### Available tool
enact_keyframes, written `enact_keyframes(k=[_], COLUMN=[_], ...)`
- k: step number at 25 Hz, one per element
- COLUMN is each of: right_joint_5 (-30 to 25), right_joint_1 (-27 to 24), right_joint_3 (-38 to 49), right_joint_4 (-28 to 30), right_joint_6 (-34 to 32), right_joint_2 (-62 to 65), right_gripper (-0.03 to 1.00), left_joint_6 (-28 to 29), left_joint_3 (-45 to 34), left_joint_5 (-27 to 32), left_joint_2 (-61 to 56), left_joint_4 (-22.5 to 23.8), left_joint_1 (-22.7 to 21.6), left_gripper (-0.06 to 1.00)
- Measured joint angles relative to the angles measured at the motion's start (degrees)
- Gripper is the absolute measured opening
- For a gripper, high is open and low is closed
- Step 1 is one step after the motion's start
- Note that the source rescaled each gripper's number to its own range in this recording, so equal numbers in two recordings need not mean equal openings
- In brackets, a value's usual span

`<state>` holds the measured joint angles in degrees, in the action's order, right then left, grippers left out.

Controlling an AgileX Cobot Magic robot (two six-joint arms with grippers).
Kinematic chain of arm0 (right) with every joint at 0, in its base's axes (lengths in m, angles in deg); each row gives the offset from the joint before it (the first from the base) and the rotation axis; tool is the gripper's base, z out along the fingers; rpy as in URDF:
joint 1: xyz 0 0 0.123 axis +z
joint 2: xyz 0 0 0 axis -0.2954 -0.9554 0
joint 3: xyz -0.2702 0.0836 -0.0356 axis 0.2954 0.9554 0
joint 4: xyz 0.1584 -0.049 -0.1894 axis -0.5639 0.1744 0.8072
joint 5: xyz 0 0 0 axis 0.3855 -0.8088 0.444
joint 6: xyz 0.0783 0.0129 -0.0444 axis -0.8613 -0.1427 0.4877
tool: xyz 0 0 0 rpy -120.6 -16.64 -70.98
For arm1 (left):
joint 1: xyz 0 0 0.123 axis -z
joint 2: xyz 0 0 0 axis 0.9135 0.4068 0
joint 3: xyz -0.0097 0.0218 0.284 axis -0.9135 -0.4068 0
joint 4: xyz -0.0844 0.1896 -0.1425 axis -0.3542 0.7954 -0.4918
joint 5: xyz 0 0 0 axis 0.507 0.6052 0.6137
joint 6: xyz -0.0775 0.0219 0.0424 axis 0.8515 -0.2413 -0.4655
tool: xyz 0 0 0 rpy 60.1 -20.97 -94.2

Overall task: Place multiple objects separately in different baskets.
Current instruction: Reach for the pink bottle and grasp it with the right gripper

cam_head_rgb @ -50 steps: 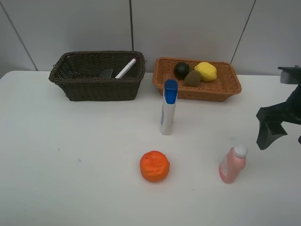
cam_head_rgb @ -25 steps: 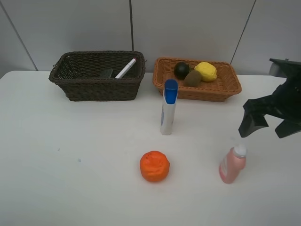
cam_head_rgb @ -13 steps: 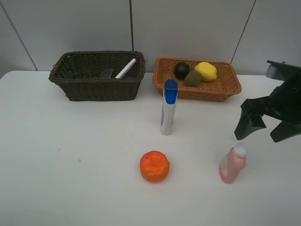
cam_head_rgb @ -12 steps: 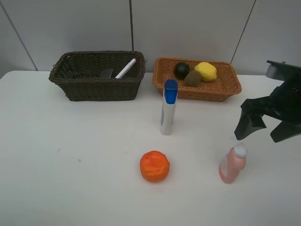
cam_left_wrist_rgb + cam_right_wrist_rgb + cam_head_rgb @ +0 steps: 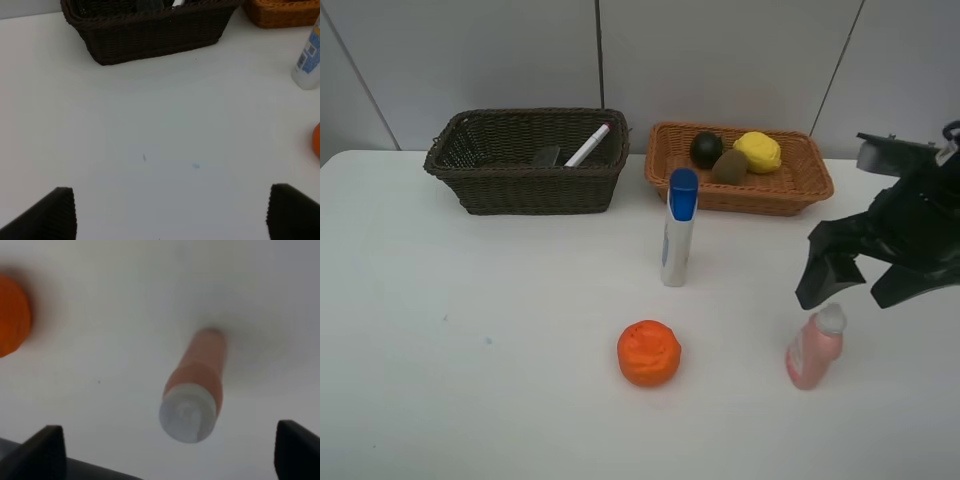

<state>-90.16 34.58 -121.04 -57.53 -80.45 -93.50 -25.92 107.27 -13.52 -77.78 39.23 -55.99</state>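
Standing on the desk: a pink bottle (image 5: 814, 350) with a white cap is upright at about 4 o'clock on the desk (image 5: 470, 350). Nothing holds it.
Right end effector: the right end effector (image 5: 848, 296) is wide open and holds nothing. It hangs just above the pink bottle. From its own camera, the cap sits between the two fingers, with a gap to each one.
Left end effector: the left end effector (image 5: 175, 215) is wide open and holds nothing. It is over a bare part of the desk. The high camera does not show it.
Orange: the orange (image 5: 649, 352) lies alone at about 6 o'clock on the desk. The pink bottle is at its 3 o'clock, well apart.
Tube: the tube (image 5: 677, 235) is white with a blue cap. It stands upright near the middle of the desk, at 12 o'clock from the orange.
Dark basket: the dark basket (image 5: 525, 185) has tall sides and sits at 11 o'clock on the desk.
Inside the dark basket: the marker (image 5: 588, 144) leans on the far rim with its red tip up. The eraser (image 5: 546, 156) is near it, at its 9 o'clock.
Light basket: the light basket (image 5: 750, 195) sits at 1 o'clock on the desk. It is just beside the dark basket, with a small gap between them.
Inside the light basket: the mangosteen (image 5: 706, 149), the kiwi (image 5: 730, 166) and the lemon (image 5: 758, 151) lie close together. The kiwi is between the other two.
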Motion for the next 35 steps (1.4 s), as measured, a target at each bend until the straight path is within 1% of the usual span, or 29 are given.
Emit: enact_keyframes(k=[3, 5, 12, 18, 28, 35], right_joint_5=[0.26, 0.44, 3.22, 5.26, 9.52, 10.53], right_joint_1=[1.01, 1.01, 1.01, 1.01, 1.01, 1.01], right_joint_3=[0.13, 0.59, 3.28, 3.34, 3.34, 3.34], right_joint_4=[3.67, 4.87, 3.38, 3.2, 3.2, 3.15], right_joint_6=[-3.39, -4.43, -4.62, -4.51, -4.51, -4.51], right_joint_2=[-1.09, -1.85, -3.99, -7.09, -16.28, -17.06], right_gripper=[0.98, 0.98, 0.98, 0.98, 0.98, 0.98], left_joint_6=[0.0, 0.0, 0.0, 0.0, 0.0, 0.0], left_joint_3=[0.0, 0.0, 0.0, 0.0, 0.0, 0.0], left_joint_5=[0.0, 0.0, 0.0, 0.0, 0.0, 0.0], left_joint_2=[0.0, 0.0, 0.0, 0.0, 0.0, 0.0], left_joint_4=[0.0, 0.0, 0.0, 0.0, 0.0, 0.0], left_joint_1=[0.0, 0.0, 0.0, 0.0, 0.0, 0.0], left_gripper=[1.0, 1.0, 1.0, 1.0, 1.0, 1.0])
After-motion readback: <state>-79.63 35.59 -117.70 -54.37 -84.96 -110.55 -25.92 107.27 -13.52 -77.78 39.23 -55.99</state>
